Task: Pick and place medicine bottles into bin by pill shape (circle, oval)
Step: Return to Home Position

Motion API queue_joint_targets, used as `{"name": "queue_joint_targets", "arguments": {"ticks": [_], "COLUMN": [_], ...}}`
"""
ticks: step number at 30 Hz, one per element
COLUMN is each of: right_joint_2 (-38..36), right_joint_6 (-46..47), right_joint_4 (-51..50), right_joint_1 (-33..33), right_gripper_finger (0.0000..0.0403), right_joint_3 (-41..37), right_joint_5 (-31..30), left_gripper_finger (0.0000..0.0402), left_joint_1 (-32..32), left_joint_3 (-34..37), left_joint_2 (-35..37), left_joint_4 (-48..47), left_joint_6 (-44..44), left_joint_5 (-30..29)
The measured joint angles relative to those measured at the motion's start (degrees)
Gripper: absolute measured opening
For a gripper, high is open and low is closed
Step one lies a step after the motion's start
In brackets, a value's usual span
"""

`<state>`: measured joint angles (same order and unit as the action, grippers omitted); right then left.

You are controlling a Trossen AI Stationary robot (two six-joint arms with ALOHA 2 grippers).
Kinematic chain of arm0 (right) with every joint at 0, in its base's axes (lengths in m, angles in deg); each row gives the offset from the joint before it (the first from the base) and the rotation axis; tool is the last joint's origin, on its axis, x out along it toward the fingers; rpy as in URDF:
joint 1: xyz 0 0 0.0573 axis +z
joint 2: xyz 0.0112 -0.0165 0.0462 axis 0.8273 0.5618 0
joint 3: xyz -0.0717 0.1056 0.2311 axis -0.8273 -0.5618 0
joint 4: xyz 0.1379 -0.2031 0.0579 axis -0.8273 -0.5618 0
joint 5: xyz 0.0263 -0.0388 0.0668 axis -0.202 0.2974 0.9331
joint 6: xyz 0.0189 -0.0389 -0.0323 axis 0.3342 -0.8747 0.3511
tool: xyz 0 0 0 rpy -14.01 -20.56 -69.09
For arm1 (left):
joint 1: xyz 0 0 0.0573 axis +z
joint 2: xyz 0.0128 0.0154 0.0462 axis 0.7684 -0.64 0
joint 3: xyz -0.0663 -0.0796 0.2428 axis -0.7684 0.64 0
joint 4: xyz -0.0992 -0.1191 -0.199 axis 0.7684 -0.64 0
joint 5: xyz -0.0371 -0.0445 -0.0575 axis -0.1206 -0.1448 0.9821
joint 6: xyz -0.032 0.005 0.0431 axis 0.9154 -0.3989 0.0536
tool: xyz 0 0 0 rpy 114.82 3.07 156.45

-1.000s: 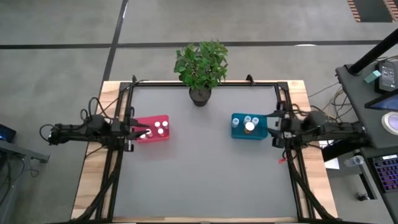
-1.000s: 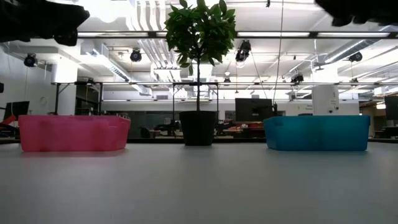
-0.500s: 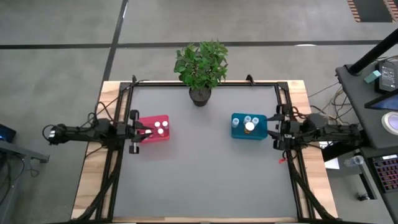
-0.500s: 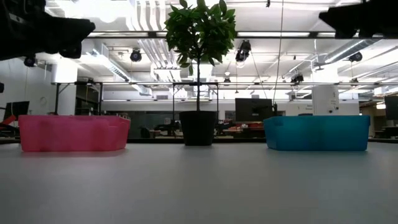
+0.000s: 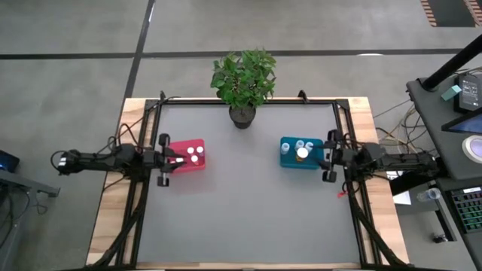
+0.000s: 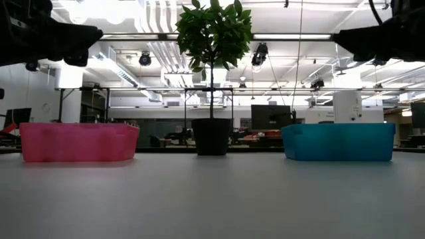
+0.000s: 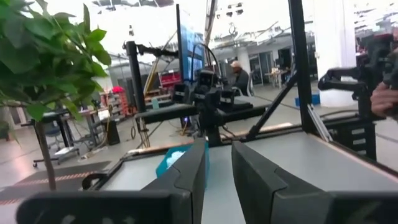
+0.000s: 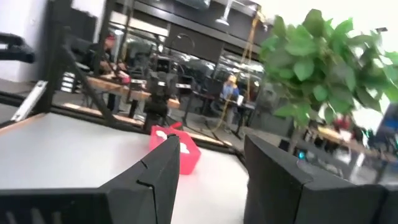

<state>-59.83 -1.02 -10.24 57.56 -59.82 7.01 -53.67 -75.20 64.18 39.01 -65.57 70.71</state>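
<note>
The flat grey table with its pale wooden border (image 5: 248,218) carries two small rectangular plastic bins, set well apart on a line nearer its far edge than its near edge. The translucent red bin (image 5: 188,143) stands close to the left edge, and the teal-blue bin (image 5: 285,159) stands toward the right edge. Every small round white-capped medicine bottle in view sits inside a bin: several caps show together in the red one (image 5: 194,154), and a few more in the teal one (image 5: 302,153), one of them with an orange look. A leafy green plant in a black pot (image 5: 242,79) stands at the middle of the far edge. The left gripper (image 5: 167,159) hangs above the left end of the red bin, reaching in from the left edge. Its two dark fingers (image 7: 186,180) are only a narrow gap apart and hold nothing. The right gripper (image 5: 325,156) hangs just off the right end of the teal bin. Its fingers (image 8: 155,180) are spread noticeably wider and are also empty. From table height both grippers sit high above the bins' rims.
</note>
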Motion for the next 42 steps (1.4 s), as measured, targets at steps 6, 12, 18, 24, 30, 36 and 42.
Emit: {"name": "queue_joint_targets", "arguments": {"ticks": [6, 12, 18, 24, 30, 36, 42], "right_joint_2": [0.0, 0.0, 0.0, 0.0, 0.0, 0.0, 0.0], "right_joint_6": [9.3, 9.7, 9.7, 9.7, 9.7, 9.7, 9.7], "right_joint_4": [-2.4, -3.0, -3.0, -3.1, -3.1, -3.1, -3.1], "right_joint_1": [0.0, 0.0, 0.0, 0.0, 0.0, 0.0, 0.0], "right_gripper_finger": [0.0168, 0.0169, 0.0169, 0.0169, 0.0169, 0.0169, 0.0169], "right_joint_3": [0.0, 0.0, 0.0, 0.0, 0.0, -0.1, -0.1], "right_joint_5": [-6.8, -6.8, -6.7, -6.7, -6.7, -6.7, -6.7], "left_gripper_finger": [0.006, 0.006, 0.006, 0.006, 0.006, 0.006, 0.006], "left_joint_1": [0.0, 0.0, 0.0, 0.0, 0.0, 0.0, 0.0], "left_joint_3": [0.0, 0.1, 0.1, 0.1, 0.2, 0.2, 0.2], "left_joint_2": [-1.9, -3.3, -4.9, -6.2, -7.4, -8.3, -9.3], "left_joint_4": [-0.6, -0.5, -0.5, -0.5, -0.5, -0.4, -0.5], "left_joint_6": [0.0, 0.0, 0.0, 0.0, 0.0, 0.0, 0.0], "left_joint_5": [-0.1, -0.1, -0.1, -0.1, -0.1, -0.1, -0.1]}}
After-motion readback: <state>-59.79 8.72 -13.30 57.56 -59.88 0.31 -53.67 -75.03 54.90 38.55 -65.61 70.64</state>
